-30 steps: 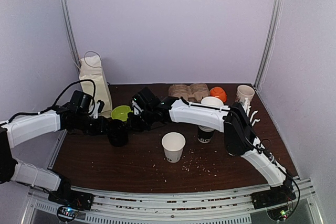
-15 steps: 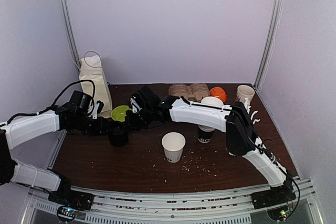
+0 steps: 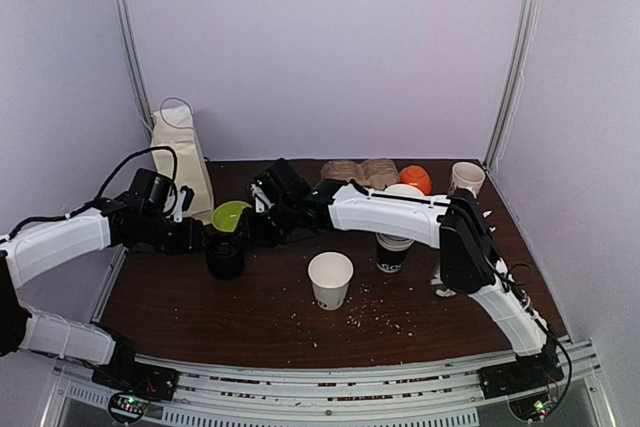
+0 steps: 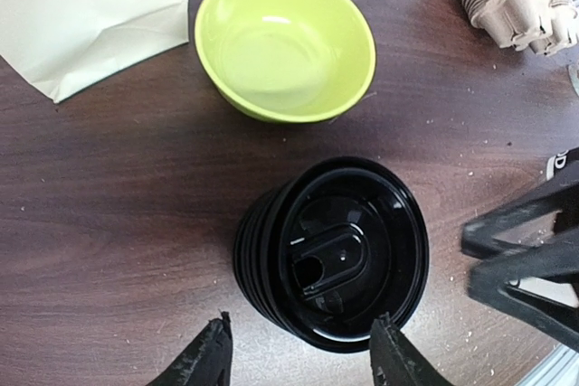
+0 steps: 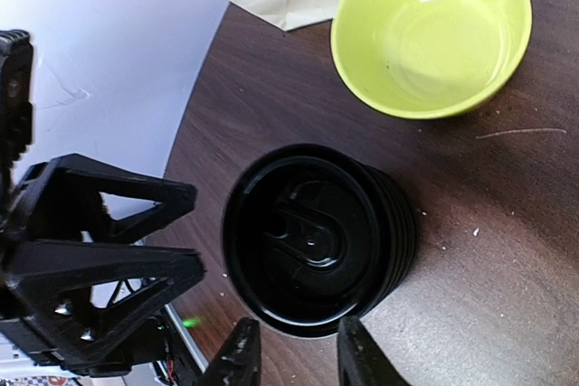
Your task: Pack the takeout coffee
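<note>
The takeout coffee cup [image 3: 330,279], a single white paper cup with black print near its base, stands with no lid at mid-table. A short black stack of lids [image 3: 225,259] sits left of it, seen from above in the left wrist view [image 4: 335,250] and the right wrist view [image 5: 312,237]. My left gripper [image 3: 203,239] hovers just left of the stack, open [image 4: 301,354] and holding nothing. From the right, my right gripper [image 3: 252,230] reaches over the stack, its jaws a little apart [image 5: 297,354] and holding nothing.
A lime green bowl [image 3: 231,214] sits just behind the lid stack, with a cream paper bag [image 3: 180,162] at the back left. A tall stack of lidless cups [image 3: 398,227], a cardboard carrier [image 3: 360,174], an orange object [image 3: 415,179] and another cup [image 3: 466,179] stand to the right. Crumbs dot the table.
The right gripper's jaws have parted and the left gripper's have widened. Both have drawn slightly back from the lid stack, which still sits in place on the table.
</note>
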